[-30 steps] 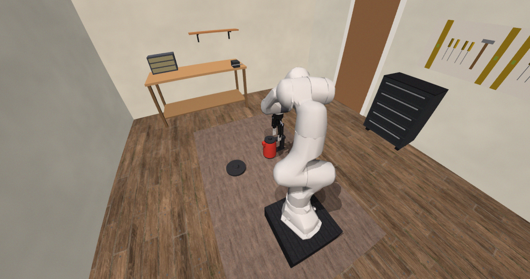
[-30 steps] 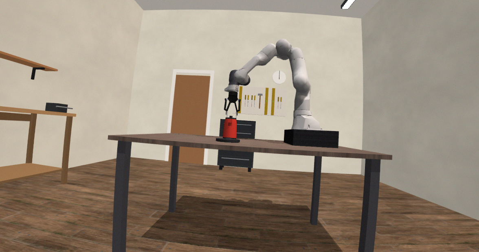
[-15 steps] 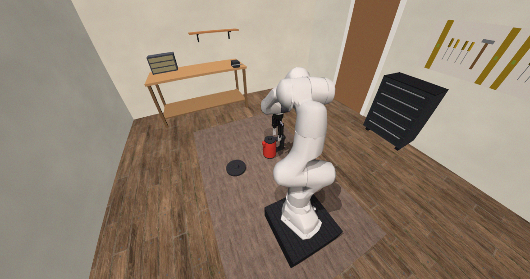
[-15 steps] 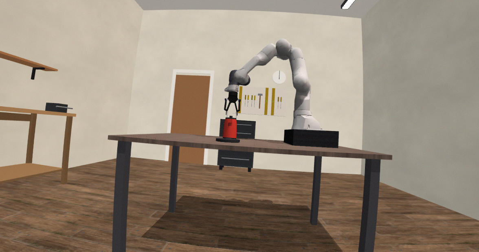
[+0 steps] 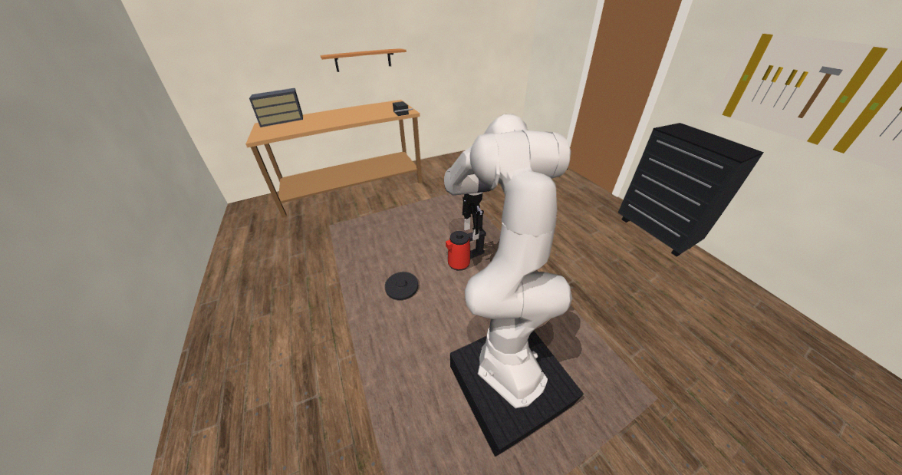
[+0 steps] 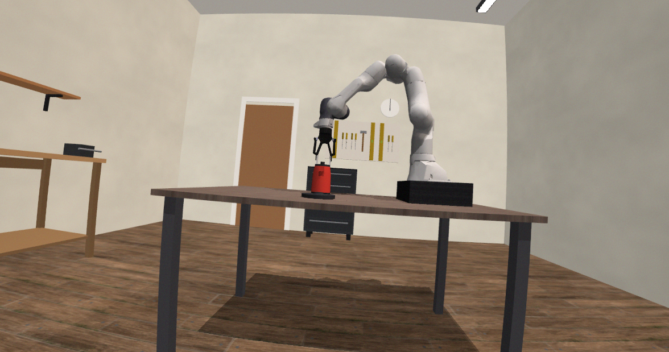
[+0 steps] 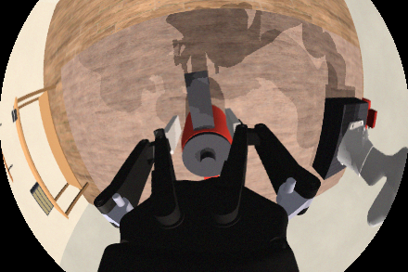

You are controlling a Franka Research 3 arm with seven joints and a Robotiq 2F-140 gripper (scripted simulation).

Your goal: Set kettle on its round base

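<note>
The red kettle with a grey lid stands upright on the table, its black handle on the side towards the arm. My gripper hangs straight down over the handle side, fingers half open, tips well below the kettle's top. Nothing is gripped between them. In the wrist view the kettle shows between my two fingers; the handle shows plainly too. The black round base lies flat with its stud up, well apart from the kettle, to its left and nearer. In the exterior view the base lies in front of the kettle.
The arm's black pedestal stands on the table nearer than the kettle, to its right; it also shows in the exterior view. The table's front edge is near the base. A dresser, a workbench and a door stand off the table.
</note>
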